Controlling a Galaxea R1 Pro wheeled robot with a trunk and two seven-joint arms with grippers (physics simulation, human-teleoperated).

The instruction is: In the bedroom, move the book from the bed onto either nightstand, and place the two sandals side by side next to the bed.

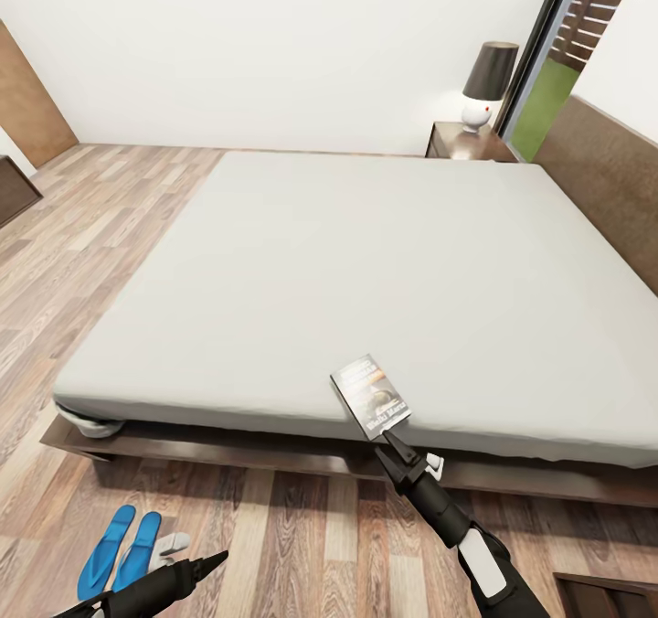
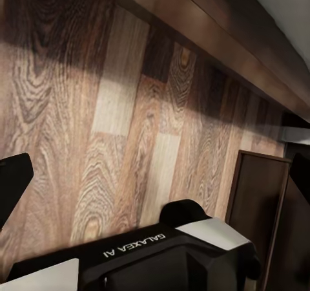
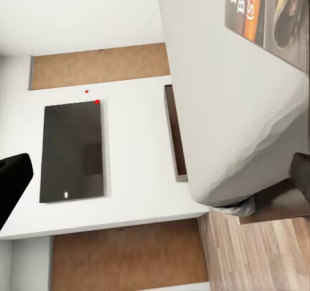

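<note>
Right tool open, empty, poised just short of book at bed edge, not lined up for grasp. Left tool grip unclear, idle near sandals.

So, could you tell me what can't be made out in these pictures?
- Book title: too small in the head view; cut off by the edge in the right wrist view.
- Right gripper: whether it touches the book, unclear.
- Sandals: partly hidden by the left arm.
- Nightstand: mostly behind the bed.
</note>
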